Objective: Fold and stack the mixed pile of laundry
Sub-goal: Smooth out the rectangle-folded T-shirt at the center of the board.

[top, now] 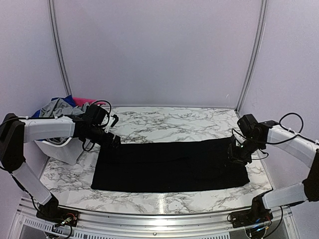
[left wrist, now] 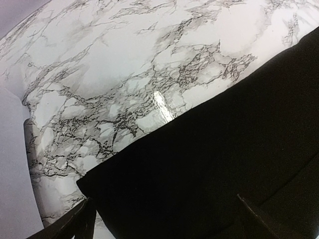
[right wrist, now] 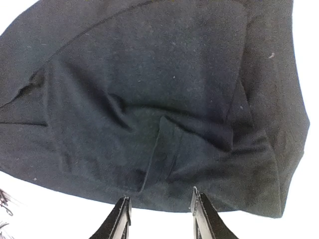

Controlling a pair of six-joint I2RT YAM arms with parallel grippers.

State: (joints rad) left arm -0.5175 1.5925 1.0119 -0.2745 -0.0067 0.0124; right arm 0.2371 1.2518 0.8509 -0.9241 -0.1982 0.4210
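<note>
A black garment (top: 169,164) lies spread flat on the marble table (top: 169,122). My left gripper (top: 113,142) is over its far left corner; in the left wrist view (left wrist: 167,226) the jaws stand wide apart with the black cloth (left wrist: 209,149) lying between the fingers (left wrist: 75,224). My right gripper (top: 234,152) is at the garment's right edge; in the right wrist view (right wrist: 160,201) it is open, its fingertips (right wrist: 122,209) just at the wrinkled cloth's (right wrist: 149,99) edge. Grey (top: 57,107), royal blue (top: 69,99) and hot-pink (top: 84,102) pieces are heaped at the far left.
A white plastic basket (top: 62,149) stands at the table's left edge under the left arm and holds the heaped garments. Lilac walls and metal posts close off the back and sides. A silver rail runs along the near edge.
</note>
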